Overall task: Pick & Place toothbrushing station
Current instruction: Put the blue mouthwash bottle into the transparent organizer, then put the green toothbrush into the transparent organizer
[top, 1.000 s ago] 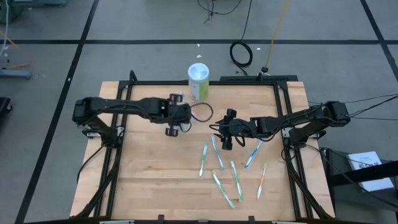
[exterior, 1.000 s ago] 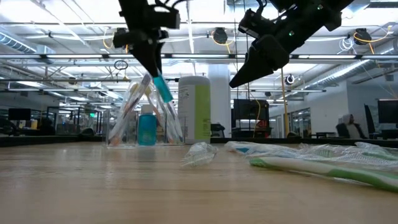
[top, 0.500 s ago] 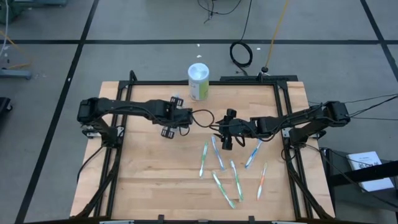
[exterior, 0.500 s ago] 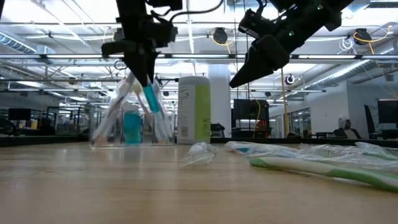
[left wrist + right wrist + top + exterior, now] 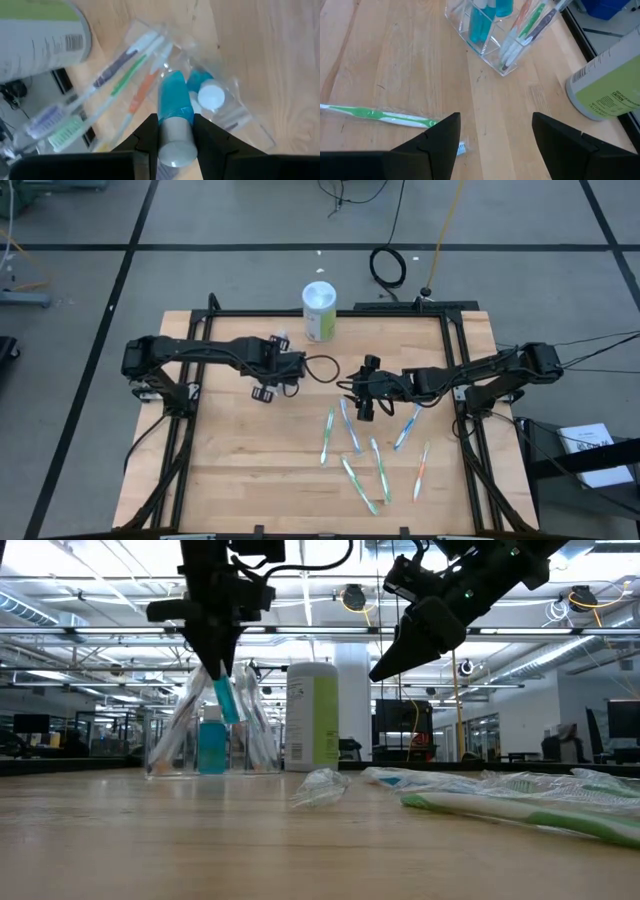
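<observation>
The clear plastic container (image 5: 282, 340) stands on the table near the far edge. It holds several toothbrushes (image 5: 115, 80) and a blue tube with a white cap (image 5: 210, 95), and shows in the low view (image 5: 200, 740) too. My left gripper (image 5: 270, 380) hangs above it (image 5: 215, 650), shut on another blue tube (image 5: 224, 700) whose lower end is at the container's top. My right gripper (image 5: 358, 388) is open and empty, raised above the table's middle (image 5: 420, 635). Several wrapped toothbrushes (image 5: 352, 430) lie flat on the table near it. My left gripper pinches the blue tube between its two fingers (image 5: 150, 132) by its sides just below the white cap (image 5: 175, 131). The fingers come from above, pointing down at a slight slant. The tube hangs below them, tilted, cap end up and flat end (image 5: 172, 82) toward the container.
A white and green cylindrical bottle (image 5: 320, 310) stands upright at the far edge, right of the container (image 5: 312, 715). Loose toothbrushes spread over the right near part of the table (image 5: 378, 470), one green one below my right gripper (image 5: 380, 115). The left near part is bare wood (image 5: 230, 470).
My left gripper has gone toward the table's left edge and a little down with the blue tube, which now hangs steeper with its lower end at the container's top. In the low view the container has slid a little to the left.
</observation>
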Action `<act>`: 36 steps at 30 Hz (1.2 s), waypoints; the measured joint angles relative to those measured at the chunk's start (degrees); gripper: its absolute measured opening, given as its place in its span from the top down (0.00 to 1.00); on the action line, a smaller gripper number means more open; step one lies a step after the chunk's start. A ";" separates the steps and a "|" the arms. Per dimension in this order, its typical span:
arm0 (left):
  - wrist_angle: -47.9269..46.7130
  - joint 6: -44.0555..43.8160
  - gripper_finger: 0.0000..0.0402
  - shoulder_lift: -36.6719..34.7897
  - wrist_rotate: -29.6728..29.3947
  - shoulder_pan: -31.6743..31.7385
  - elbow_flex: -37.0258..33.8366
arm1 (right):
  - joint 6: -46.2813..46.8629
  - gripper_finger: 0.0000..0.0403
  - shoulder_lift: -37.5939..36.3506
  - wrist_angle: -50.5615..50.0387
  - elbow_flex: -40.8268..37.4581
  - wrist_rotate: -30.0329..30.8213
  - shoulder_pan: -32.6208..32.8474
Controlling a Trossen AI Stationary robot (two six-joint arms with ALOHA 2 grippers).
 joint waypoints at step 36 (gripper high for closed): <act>2.87 10.61 0.54 8.50 -2.59 3.05 0.00 | -0.26 0.41 0.00 0.24 -0.02 -0.04 0.02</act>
